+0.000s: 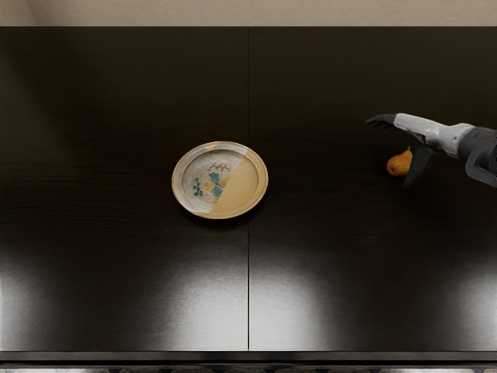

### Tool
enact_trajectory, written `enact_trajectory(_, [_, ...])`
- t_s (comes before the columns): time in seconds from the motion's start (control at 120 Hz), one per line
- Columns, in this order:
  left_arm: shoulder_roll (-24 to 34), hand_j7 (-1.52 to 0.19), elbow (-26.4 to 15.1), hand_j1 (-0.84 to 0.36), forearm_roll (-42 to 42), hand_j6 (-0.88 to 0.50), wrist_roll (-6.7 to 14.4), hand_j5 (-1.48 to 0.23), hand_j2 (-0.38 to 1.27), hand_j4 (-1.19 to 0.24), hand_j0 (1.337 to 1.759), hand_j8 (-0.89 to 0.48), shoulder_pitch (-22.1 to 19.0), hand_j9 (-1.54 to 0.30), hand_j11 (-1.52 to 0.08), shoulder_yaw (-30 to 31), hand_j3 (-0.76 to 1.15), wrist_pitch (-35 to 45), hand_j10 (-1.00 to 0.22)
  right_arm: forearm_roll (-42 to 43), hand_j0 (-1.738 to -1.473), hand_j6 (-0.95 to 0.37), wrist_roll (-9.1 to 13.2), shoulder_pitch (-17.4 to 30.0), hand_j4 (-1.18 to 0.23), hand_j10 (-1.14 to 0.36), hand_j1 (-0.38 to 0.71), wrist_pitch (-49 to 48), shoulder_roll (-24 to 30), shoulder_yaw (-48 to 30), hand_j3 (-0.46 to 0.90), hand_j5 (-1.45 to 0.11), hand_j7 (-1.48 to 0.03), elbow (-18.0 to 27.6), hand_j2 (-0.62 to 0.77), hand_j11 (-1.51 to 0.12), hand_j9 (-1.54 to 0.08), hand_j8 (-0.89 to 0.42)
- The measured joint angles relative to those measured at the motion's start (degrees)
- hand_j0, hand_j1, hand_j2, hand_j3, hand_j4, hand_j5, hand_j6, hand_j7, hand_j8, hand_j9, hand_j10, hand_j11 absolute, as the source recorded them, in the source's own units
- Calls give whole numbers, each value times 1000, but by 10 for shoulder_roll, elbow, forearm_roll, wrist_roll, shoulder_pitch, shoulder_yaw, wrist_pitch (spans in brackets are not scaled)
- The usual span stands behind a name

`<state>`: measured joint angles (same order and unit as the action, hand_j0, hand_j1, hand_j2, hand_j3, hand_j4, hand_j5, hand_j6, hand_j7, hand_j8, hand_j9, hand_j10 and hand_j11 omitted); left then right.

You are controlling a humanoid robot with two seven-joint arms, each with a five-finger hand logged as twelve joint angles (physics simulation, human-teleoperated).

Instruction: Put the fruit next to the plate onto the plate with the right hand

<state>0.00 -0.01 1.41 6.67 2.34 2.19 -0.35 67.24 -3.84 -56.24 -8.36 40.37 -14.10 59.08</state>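
head view shows the right hand [423, 134] poised at the pear [399, 163], fingers [382, 121] spread and holding nothing, probably opened wide to close around the fruit. the pear lies on the tabletop [326, 272], well apart from the plate [233, 190] mid-table.

I see a dark shiny table [124, 295] with a round plate [220, 179] and a small pear [399, 163] on it, well apart.
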Motion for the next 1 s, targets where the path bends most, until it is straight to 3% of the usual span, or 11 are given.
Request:
enact_trajectory(0.292, [0, 0, 0, 349, 0, 0, 0, 0, 0, 0, 1658, 0, 0, 0, 0, 0, 0, 0, 0, 11, -1658, -282, -3, 5, -280, -278, -23, 21, -25, 9, 0, -357, -356, -59, -51, -357, -357, -280])
enact_trajectory(0.65, [0, 0, 0, 349, 0, 0, 0, 0, 0, 0, 1658, 0, 0, 0, 0, 0, 0, 0, 0, 7, -1658, -387, -3, 12, -383, -382, 134, 33, -57, 11, 0, -498, -494, -80, -101, -497, -497, -383])
enact_trajectory(1.0, [0, 0, 0, 349, 0, 0, 0, 0, 0, 0, 1658, 0, 0, 0, 0, 0, 0, 0, 0, 5, -1658, -407, -3, 15, -405, -404, 136, 32, -68, 11, 0, -524, -523, -89, -82, -523, -524, -405])
